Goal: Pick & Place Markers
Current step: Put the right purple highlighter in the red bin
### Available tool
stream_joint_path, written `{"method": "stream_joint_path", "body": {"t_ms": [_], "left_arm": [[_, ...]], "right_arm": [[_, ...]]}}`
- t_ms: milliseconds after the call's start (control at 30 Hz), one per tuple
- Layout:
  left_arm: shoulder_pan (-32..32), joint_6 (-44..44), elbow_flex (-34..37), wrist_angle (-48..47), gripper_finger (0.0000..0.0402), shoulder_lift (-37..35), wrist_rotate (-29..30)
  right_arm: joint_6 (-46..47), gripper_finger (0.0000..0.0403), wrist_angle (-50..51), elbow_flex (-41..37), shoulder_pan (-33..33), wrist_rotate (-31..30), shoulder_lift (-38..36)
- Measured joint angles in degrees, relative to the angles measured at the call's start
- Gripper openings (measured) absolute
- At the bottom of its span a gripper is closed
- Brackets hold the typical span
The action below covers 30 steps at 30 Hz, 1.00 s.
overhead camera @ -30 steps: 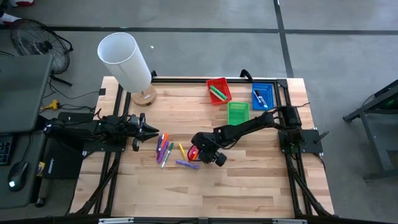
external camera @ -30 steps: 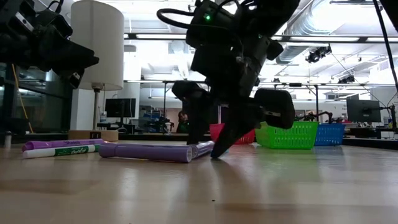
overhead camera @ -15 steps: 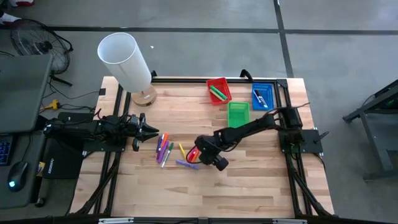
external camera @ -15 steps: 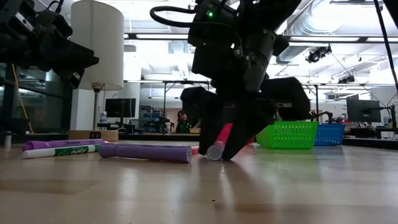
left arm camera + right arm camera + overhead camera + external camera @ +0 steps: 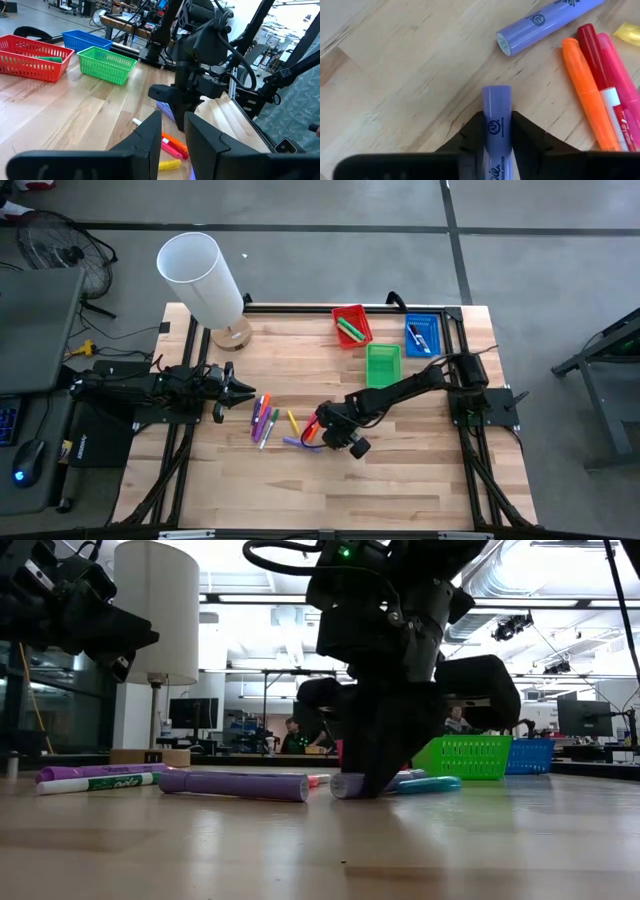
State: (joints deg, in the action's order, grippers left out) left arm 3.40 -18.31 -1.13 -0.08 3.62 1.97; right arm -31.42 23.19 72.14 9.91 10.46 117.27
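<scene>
Several markers (image 5: 265,420) in mixed colours lie loose on the wooden table, left of the middle. My right gripper (image 5: 496,120) points steeply down at the right end of the group and is shut on a purple marker (image 5: 496,100). Another purple marker (image 5: 547,22) lies just beyond it, with orange (image 5: 587,85), red and pink ones beside it. In the low view the right gripper (image 5: 372,785) stands at table level, and a teal marker (image 5: 425,783) lies behind it. My left gripper (image 5: 243,391) waits level at the table's left edge, slightly open, with nothing between its fingers. My right gripper pinches the purple marker's two long sides (image 5: 496,131) between its two fingers, a short way back from one end. That end (image 5: 496,92) sticks out past the fingertips. The fingers come steeply from above. The marker lies flat on the table.
A red tray (image 5: 352,326), a green tray (image 5: 383,362) and a blue tray (image 5: 423,333) stand at the far right; the red and blue ones hold markers. A lamp with a white shade (image 5: 200,275) stands at the far left corner. Bare wood lies toward the near edge.
My right gripper has shifted slightly toward the near edge, rolled about its own axis and shut on the purple marker. Its fingers stood open half a second ago.
</scene>
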Motion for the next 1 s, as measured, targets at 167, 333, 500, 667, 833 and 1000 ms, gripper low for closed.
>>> {"method": "stream_joint_path", "body": {"t_ms": [167, 333, 500, 667, 833, 1000], "left_arm": [[0.0, -0.01, 0.0, 0.0, 0.0083, -0.02, -0.01], [0.0, 0.0, 0.0, 0.0, 0.0083, -0.01, -0.01], [0.0, -0.01, 0.0, 0.0, 0.0083, 0.0, -0.01], [0.0, -0.01, 0.0, 0.0, 0.0083, 0.0, -0.01], [0.0, 0.0, 0.01, 0.0, 0.0083, -0.02, -0.01], [0.0, -0.01, 0.0, 0.0, 0.0083, -0.02, -0.01]], "right_arm": [[1.17, 0.0061, -2.3, -0.05, 0.0, -0.29, 0.0], [5.79, 0.0061, -3.24, 0.22, -0.4, -0.9, -0.13], [9.28, 0.006, -2.26, 1.7, -1.01, -2.09, -0.26], [10.43, 0.006, -0.39, 4.06, -1.35, -8.81, -0.26], [11.08, 0.006, 4.12, 6.51, -1.92, -12.48, -0.28], [15.09, 0.006, 11.22, 9.92, -2.79, -16.69, -0.37]]}}
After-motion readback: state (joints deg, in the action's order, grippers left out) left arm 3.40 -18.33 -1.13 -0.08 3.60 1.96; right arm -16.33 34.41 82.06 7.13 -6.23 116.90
